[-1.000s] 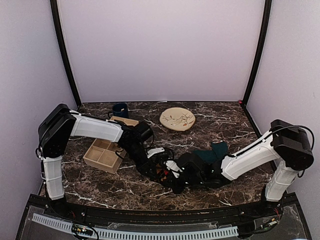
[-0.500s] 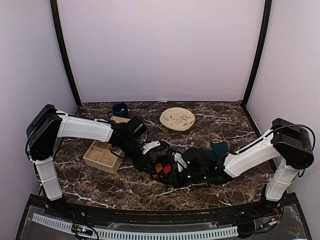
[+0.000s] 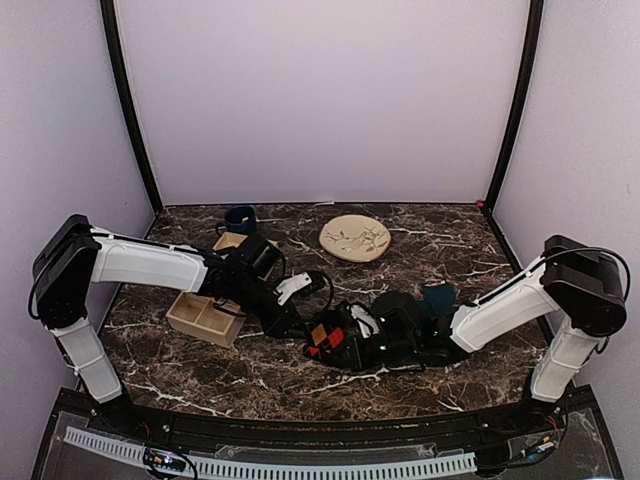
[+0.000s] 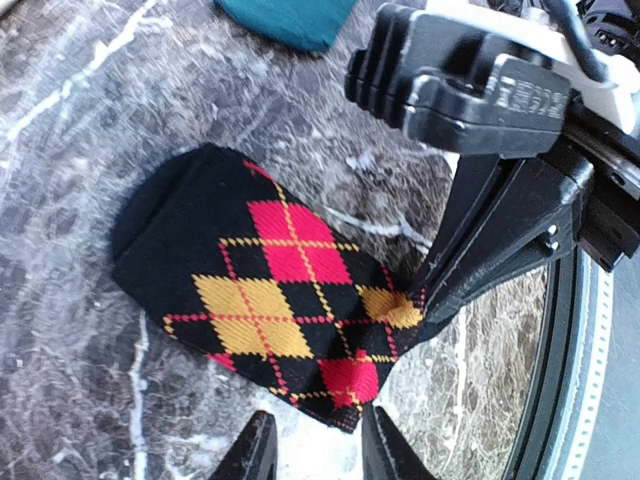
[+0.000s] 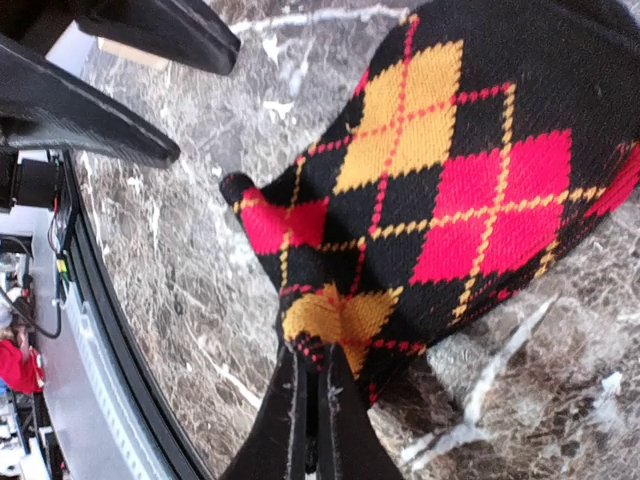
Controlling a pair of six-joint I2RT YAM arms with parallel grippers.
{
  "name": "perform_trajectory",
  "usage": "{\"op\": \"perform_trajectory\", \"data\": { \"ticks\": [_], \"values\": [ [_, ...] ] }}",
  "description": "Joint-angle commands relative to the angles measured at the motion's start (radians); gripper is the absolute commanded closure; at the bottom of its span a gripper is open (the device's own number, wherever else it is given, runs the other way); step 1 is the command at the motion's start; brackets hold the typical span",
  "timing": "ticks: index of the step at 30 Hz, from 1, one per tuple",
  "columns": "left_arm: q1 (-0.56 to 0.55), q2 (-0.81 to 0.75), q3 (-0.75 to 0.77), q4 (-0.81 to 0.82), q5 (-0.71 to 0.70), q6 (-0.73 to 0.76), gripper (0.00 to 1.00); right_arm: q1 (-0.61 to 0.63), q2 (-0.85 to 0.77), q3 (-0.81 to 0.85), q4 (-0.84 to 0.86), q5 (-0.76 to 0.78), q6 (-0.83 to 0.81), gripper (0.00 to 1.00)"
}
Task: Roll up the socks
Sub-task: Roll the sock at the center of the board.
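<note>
Top external | argyle socks [image 3: 325, 337] flat on surface [image 3: 200, 370], right of wooden box [image 3: 208, 310] | long axis runs roughly front to back | right pincer [image 5: 308, 372] clamped on their corner, arm low | left pincer [image 4: 318, 452] apart at box-side edge, arm outstretched.

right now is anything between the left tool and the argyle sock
Nothing visible. The open left tool sits right at the argyle sock's near corner; the right tool pinches its edge off to one side.
</note>
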State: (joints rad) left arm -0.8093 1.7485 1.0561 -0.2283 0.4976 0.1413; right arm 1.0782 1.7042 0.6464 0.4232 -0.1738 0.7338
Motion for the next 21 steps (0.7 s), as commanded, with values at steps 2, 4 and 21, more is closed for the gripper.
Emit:
{"op": "perform_trajectory", "data": {
  "ticks": [2, 4, 21],
  "values": [
    [0.002, -0.074, -0.051, 0.084, -0.032, -0.023, 0.68, -0.023, 0.0, -0.019, 0.064, -0.036, 0.054, 1.0],
    [0.001, -0.096, -0.075, 0.113, -0.027, -0.025, 0.68, -0.032, 0.004, -0.022, 0.077, -0.052, 0.072, 1.0],
    [-0.192, -0.17, -0.2, 0.253, -0.254, 0.112, 0.68, -0.073, 0.074, -0.02, 0.179, -0.197, 0.263, 1.0]
  ]
}}
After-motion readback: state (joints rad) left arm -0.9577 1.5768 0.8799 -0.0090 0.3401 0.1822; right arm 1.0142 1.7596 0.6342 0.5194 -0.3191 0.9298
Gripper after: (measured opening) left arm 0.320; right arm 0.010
